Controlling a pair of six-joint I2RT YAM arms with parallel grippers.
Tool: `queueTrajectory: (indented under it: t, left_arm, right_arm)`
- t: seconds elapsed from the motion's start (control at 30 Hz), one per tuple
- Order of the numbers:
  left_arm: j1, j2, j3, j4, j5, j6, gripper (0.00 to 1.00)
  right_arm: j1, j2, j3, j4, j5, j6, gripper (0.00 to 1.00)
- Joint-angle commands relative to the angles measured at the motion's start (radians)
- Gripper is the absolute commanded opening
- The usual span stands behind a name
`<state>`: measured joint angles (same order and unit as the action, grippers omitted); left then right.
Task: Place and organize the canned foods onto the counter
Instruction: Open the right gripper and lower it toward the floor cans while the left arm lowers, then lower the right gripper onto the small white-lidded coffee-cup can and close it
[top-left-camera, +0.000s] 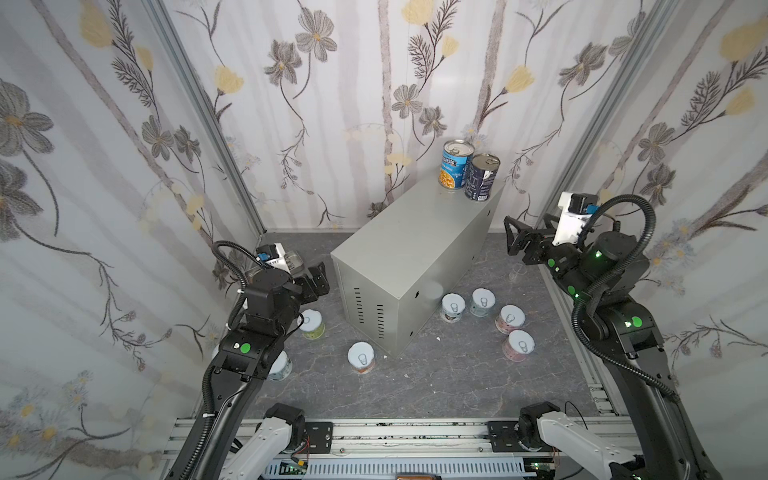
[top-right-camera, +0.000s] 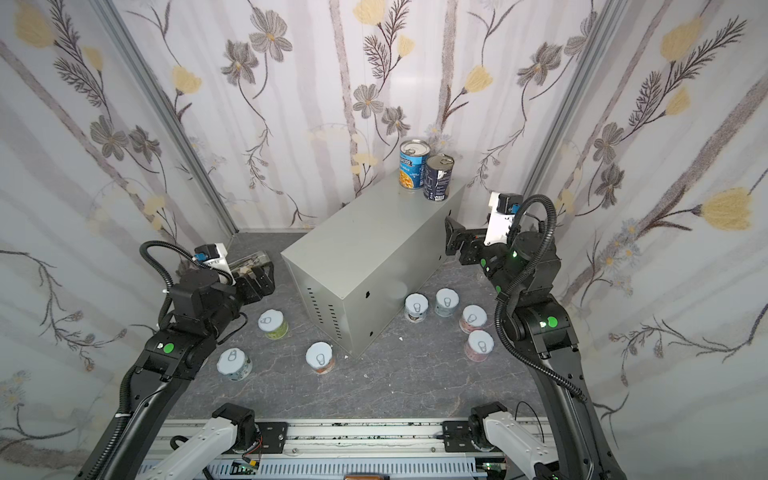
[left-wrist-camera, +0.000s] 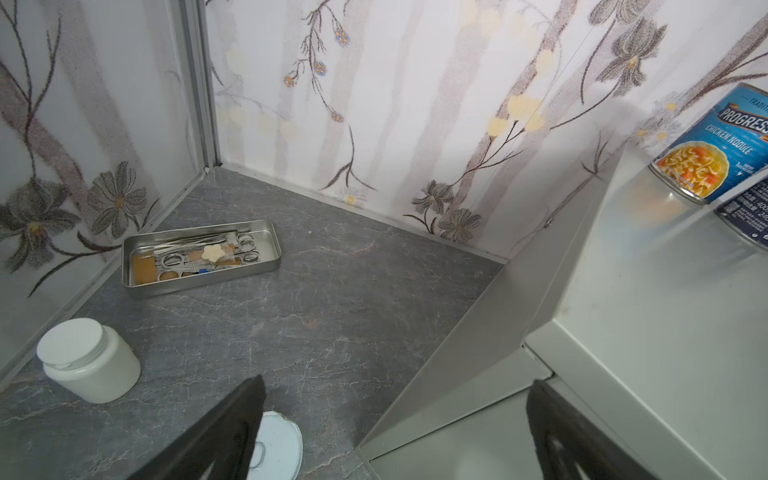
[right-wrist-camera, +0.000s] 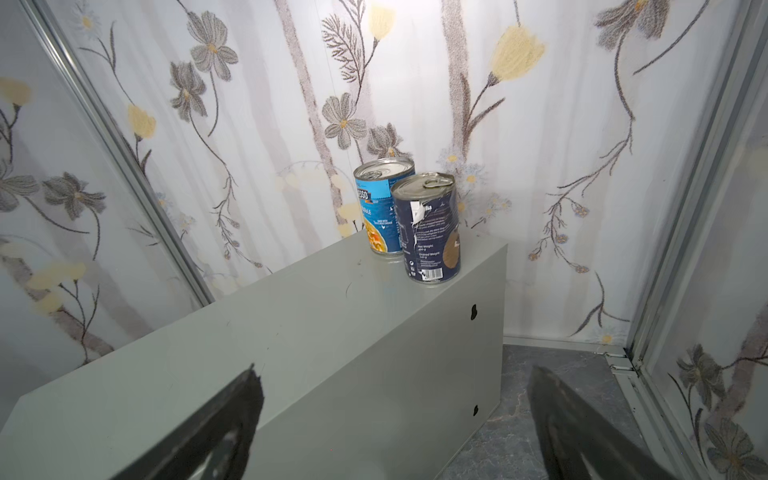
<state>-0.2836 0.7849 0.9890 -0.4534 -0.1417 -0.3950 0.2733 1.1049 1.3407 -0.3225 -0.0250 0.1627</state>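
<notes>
On the box (top-left-camera: 409, 249), blue tin (top-left-camera: 455, 166) and navy tin (top-left-camera: 481, 178) are standing together; short cans (top-left-camera: 453, 306) are sitting on the tabletop (top-left-camera: 436, 386). Left hand (left-wrist-camera: 397, 384), right hand (right-wrist-camera: 395, 370) are hovering open, empty.

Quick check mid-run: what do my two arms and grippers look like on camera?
The left arm and right arm are black with round green stickers, white base links and black ribbed cable hoses. A white camera block with a blue plug sits on each wrist. The left gripper and right gripper have black tapered fingers with cut-outs.
</notes>
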Motion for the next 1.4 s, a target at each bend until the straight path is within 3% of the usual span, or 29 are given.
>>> queueTrajectory:
  t: [0.0,0.37,0.67,0.97,1.37]
  left_arm:
    - [0.001,-0.042,-0.061,-0.018,0.002,-0.049,1.00]
    - [-0.001,-0.163,-0.292,-0.013,0.030,-0.163,1.00]
    - [-0.026,-0.155,-0.351,0.016,-0.012,-0.228,1.00]
    - [-0.047,-0.125,-0.491,0.143,-0.006,-0.298,1.00]
    - [-0.062,-0.062,-0.575,0.237,-0.028,-0.304,1.00]
  right_arm:
    - [0.037,-0.046,-0.082,-0.010,0.036,0.037,1.00]
    - [0.180,-0.139,-0.480,0.086,0.039,0.123,1.00]
    - [0.227,-0.107,-0.734,0.241,0.010,0.191,1.00]
    - [0.231,0.025,-0.845,0.422,0.034,0.221,1.00]
    - [0.223,0.299,-0.806,0.541,0.060,0.226,1.00]
